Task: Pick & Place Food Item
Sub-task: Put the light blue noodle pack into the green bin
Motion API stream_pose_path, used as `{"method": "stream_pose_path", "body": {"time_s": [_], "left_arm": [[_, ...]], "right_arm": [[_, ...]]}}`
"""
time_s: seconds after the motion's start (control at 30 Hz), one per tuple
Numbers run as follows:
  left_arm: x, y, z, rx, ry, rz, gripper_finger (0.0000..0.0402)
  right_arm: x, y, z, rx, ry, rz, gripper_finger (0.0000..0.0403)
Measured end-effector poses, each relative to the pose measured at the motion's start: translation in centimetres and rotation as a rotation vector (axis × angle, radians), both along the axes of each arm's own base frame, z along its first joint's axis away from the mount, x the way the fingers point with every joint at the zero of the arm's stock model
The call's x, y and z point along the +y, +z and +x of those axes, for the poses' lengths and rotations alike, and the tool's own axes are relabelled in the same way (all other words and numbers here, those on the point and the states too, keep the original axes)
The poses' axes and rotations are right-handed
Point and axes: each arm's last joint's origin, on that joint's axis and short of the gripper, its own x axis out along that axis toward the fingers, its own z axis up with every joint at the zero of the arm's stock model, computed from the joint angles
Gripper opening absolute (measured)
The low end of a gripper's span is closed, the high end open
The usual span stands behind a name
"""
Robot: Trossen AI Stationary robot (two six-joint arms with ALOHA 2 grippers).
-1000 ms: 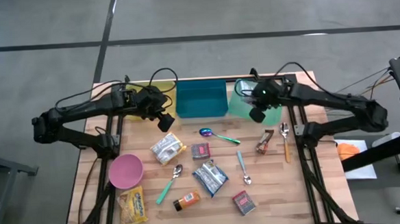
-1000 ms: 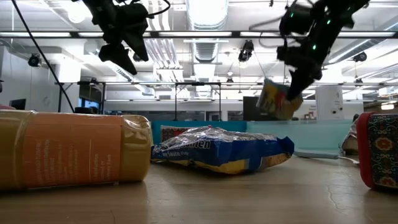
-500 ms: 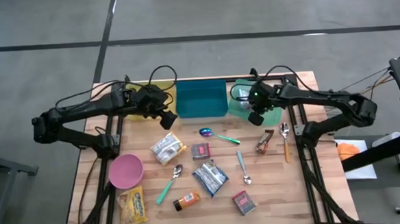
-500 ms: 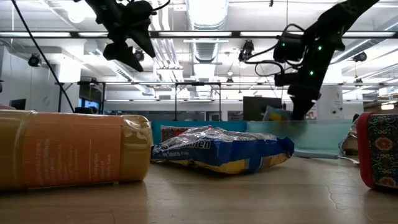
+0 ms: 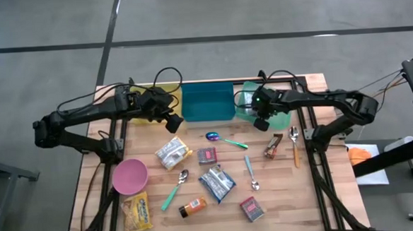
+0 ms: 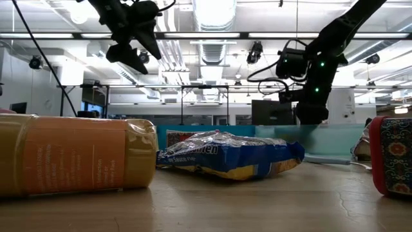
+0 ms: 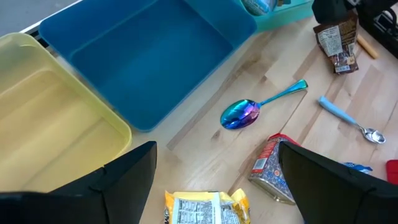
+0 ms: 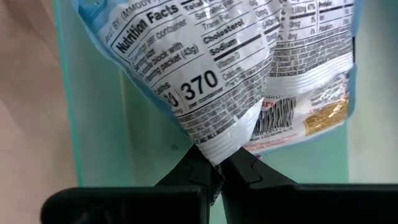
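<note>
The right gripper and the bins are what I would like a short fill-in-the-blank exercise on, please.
1. The right gripper is shut on a snack ____.
2. It holds it over the ____ bin.
3. The middle bin is ____ in colour.
4. The left gripper, hovering near the yellow bin, is ____.

Missing words: bag; green; blue; open

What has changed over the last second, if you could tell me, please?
The right gripper, shut on the snack packet, has come down from above the green bin into it; the packet is not yet released. The left gripper stayed open and raised by the yellow bin. The table items stayed put.
</note>
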Motion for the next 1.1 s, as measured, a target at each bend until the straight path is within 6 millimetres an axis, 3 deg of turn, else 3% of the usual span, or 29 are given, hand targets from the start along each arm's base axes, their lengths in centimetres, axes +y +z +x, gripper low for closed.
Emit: {"method": "stream_pose_path", "body": {"time_s": [0.33,1.1], "left_arm": [[0.0,0.0,0.0,0.0,0.002,-0.001,0.0344],[0.01,0.02,0.02,-0.003,0.002,-0.001,0.0344]], "right_arm": [[0.12,0.91,-0.24,-0.031,0.008,-0.022,0.0008],[0.18,0.63,-0.28,-0.027,-0.028,0.003,0.001]]}}
